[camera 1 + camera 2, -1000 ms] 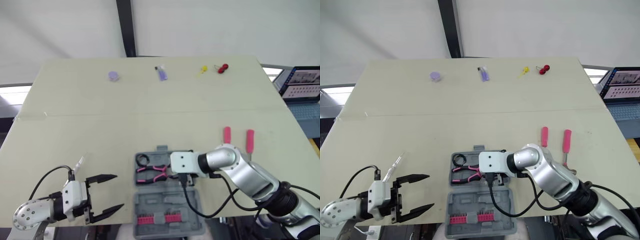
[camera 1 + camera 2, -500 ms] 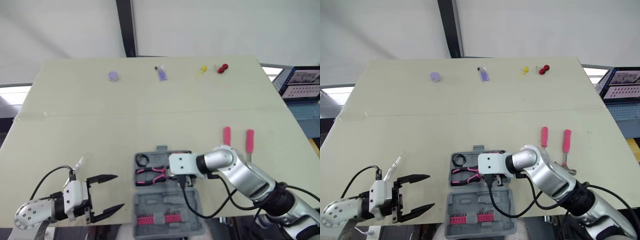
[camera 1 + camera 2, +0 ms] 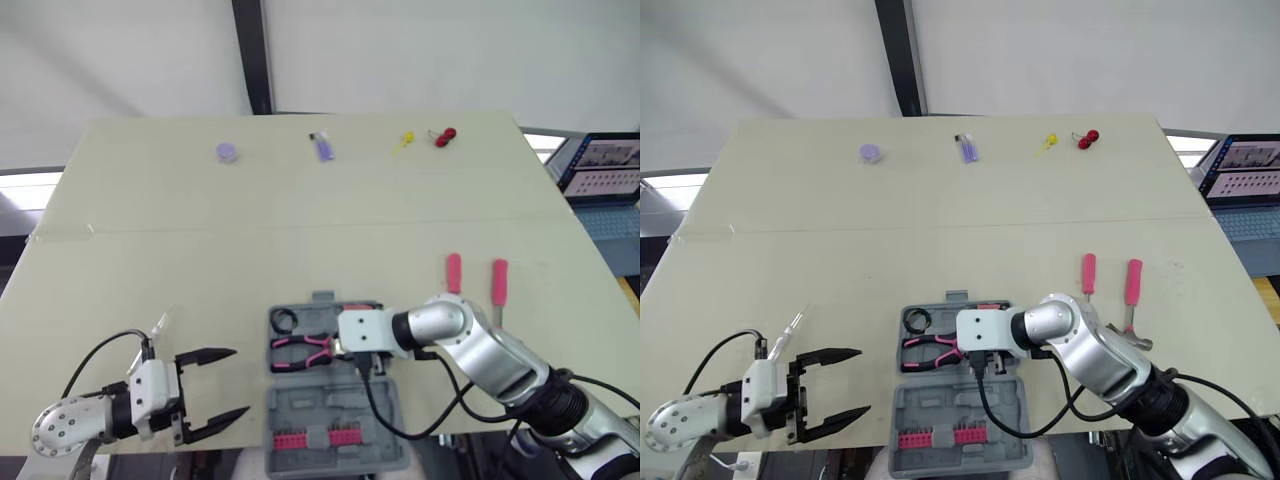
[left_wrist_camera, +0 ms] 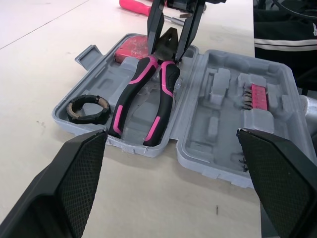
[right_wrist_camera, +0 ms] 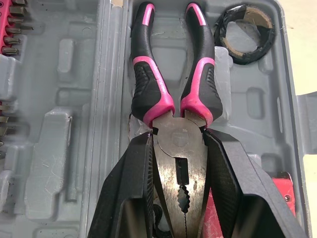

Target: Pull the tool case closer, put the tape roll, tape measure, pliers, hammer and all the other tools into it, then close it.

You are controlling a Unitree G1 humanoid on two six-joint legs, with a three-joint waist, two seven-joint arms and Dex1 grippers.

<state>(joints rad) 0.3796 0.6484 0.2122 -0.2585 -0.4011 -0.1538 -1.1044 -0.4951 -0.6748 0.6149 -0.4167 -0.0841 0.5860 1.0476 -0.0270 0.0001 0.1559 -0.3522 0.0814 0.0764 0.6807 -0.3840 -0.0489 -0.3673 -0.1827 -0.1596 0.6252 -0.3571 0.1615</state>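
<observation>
a: where is the tool case?
b: the tool case (image 3: 335,395) lies open on the table (image 3: 200,250), at 6 o'clock, right by the near edge.
a: and the pliers?
b: the pliers (image 5: 173,109) lie flat in the far half of the case. the pink and black handles point to 9 o'clock. the metal head points to 3 o'clock.
a: what about the right gripper?
b: the right gripper (image 5: 178,141) reaches in from 3 o'clock. its two black fingers (image 5: 133,188) are narrow and hug the metal head, one on each side, touching it. the handles stick out past the fingertips.
a: what else is in there?
b: the tape roll (image 5: 243,35) sits in the same half, at 10 o'clock from the pliers, just beside the handles and apart from the fingers. a row of pink bits (image 3: 318,437) sits in the near half.
a: and the left gripper?
b: the left gripper (image 3: 238,381) is at 9 o'clock from the case, well apart, fingers wide, holding nothing.
a: any tools outside?
b: two pink-handled tools (image 3: 454,270) lie side by side on the table, at 2 o'clock from the case.
</observation>
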